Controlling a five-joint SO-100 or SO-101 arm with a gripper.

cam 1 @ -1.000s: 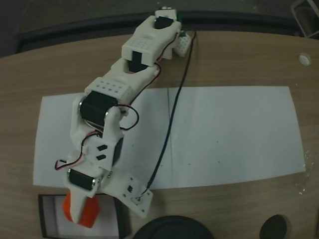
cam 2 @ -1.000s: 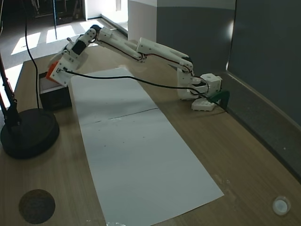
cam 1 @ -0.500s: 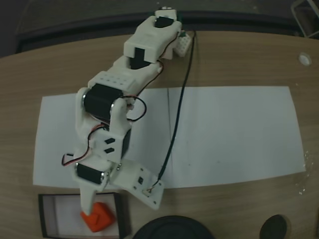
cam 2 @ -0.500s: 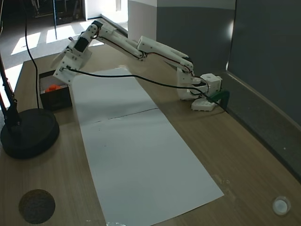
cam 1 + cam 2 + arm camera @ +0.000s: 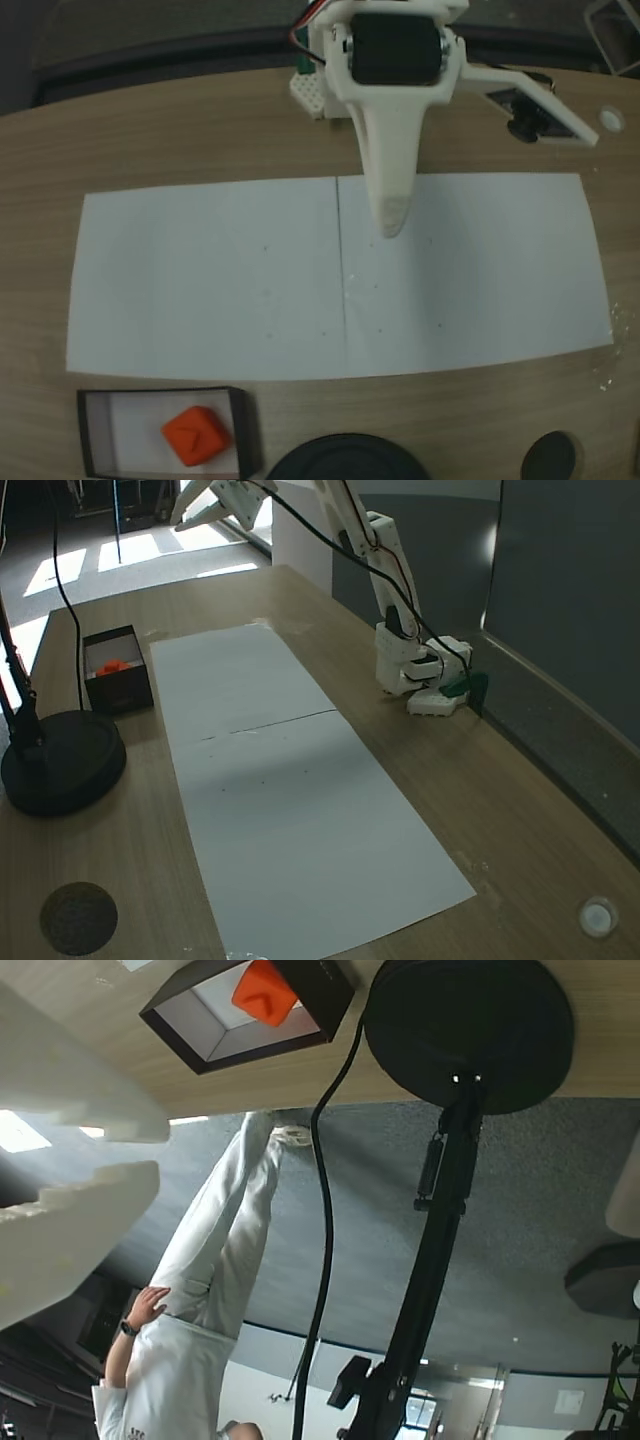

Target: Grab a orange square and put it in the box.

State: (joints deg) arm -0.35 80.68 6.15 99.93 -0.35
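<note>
A wooden worktop (image 5: 150, 140) carries a long white paper sheet (image 5: 340, 275), seen from above in a fixed view and lengthwise in another fixed view. Off one long side of that sheet stands a round black base (image 5: 62, 765) with a thin pole rising from it; in the wrist view the same base (image 5: 468, 1020) sits beside the box. The white arm (image 5: 385, 590) rises from its mount at the worktop's far edge, well apart from the box, and the end effector (image 5: 205, 505) hangs high in the air, its two white fingers (image 5: 70, 1075) slightly parted and holding nothing. The box (image 5: 90, 440), black-walled with a white floor, rests on the worktop just beyond the sheet's corner, next to the round base. The orange square (image 5: 196, 435) lies inside the box, on the floor toward the wall nearest the base, tilted slightly. In the wrist view, a person (image 5: 215, 1260) in light clothing stands in the background beyond the worktop's edge.
</note>
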